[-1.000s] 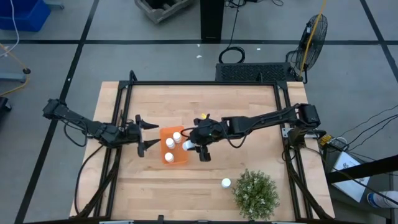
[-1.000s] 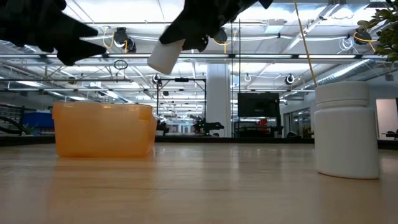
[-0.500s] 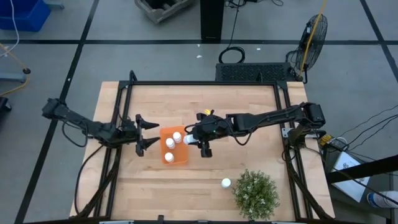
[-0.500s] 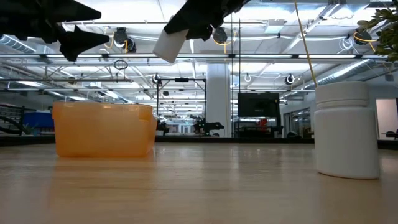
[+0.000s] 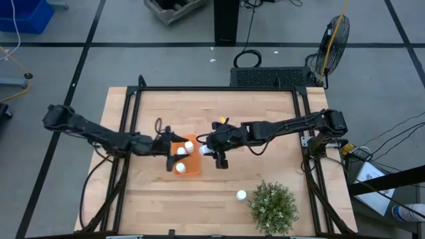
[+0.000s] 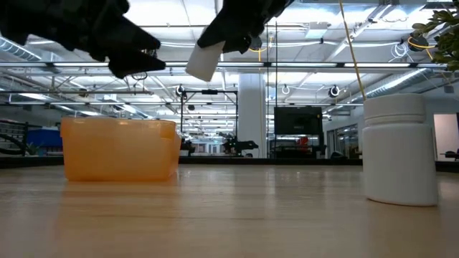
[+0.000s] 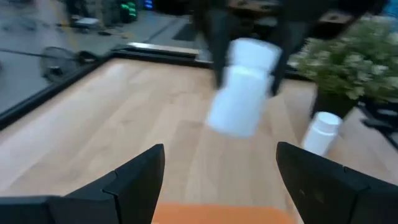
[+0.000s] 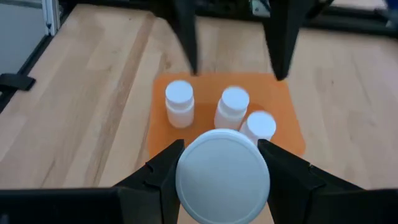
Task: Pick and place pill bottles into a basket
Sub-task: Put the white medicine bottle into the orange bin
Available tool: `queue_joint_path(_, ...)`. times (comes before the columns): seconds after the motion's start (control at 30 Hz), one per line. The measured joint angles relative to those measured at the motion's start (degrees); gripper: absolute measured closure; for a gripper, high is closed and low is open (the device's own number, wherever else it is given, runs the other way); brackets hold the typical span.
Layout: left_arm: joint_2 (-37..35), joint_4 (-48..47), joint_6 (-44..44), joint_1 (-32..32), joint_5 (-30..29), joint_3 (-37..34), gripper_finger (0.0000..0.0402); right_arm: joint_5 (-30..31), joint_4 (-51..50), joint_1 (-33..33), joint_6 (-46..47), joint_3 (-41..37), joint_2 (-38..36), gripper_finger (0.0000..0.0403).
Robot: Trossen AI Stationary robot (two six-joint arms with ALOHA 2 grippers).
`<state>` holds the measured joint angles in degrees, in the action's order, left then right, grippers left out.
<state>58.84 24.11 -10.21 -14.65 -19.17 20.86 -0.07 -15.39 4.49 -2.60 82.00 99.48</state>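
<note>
- As the high view showed it, the right claw hung just beside the orange basket on the wooden desk, clenched on a white pill bottle. Three more bottles stood inside the basket. The left claw, with its fingers spread and nothing between them, hovered over the basket. A fifth bottle stood alone on the desk, touching or nearly touching the bushy green plant.
- At desk height in the low view, the held bottle was tilted in the air, higher than the basket and a little to its side. The lone bottle stood upright, close to the camera.
- Through the left wrist view, the left fingers stood wide apart and empty. Beyond them the held bottle was seen between the dark fingers of the other arm.
- From the right wrist view, the cap of the held bottle sat between the right fingers, and the three bottles stood in the basket below.
- I judged the step in hand to be the handing of the fourth bottle from the right claw to the left. The next move called for closing the left claw on it, then letting go with the right, before it went into the basket. After that only the bottle by the plant remained.
- No brand, label or writing could be read on any bottle.
</note>
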Motion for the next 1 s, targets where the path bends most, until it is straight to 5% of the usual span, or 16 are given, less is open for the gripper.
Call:
queue_joint_path(0.5,18.70,0.55,4.52,0.35,5.12,12.31,0.0091,-0.18,-5.42,3.17,4.65,0.00,0.02,0.0239)
queue_joint_path(1.0,27.91,14.13,4.97,0.34,7.18,12.99,0.0092,-0.01,-5.76,3.91,5.60,0.00,0.02,0.0239)
